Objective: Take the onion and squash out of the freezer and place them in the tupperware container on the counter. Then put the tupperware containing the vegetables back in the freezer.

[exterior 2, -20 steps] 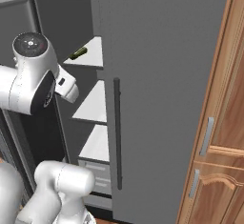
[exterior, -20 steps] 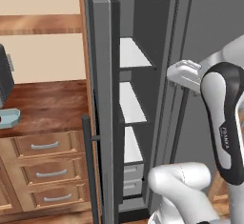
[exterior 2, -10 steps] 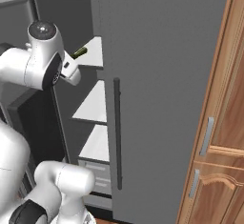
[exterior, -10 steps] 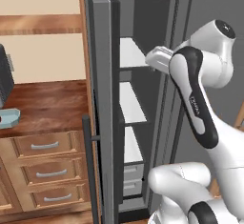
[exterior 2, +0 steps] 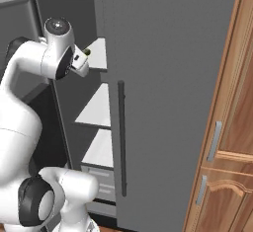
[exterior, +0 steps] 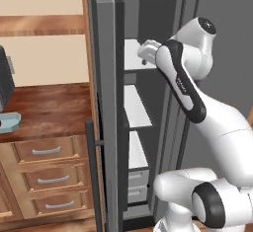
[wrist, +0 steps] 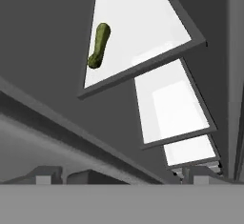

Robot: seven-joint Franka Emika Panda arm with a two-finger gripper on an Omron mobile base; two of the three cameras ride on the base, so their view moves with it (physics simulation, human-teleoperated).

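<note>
A: Where do things sit around the freezer (exterior: 129,127)?

B: Its door stands open. The counter (exterior: 47,107) is just left of it, with the tupperware container (exterior: 9,122) on top, at the far side from the freezer.

A: The squash (wrist: 98,45)?

B: Lying on the freezer's top white shelf (wrist: 143,25).

A: And the gripper (wrist: 123,174)?

B: At that shelf's level, fingers spread wide, holding nothing.

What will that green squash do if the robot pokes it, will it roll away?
The squash lies on its side on the flat white top shelf, long and slightly curved, so a nudge would probably swing or wobble it rather than roll it straight. It looks firm, likely stiff when lifted. Its narrow body should fit the open gripper, though its smooth skin might slip.
</note>
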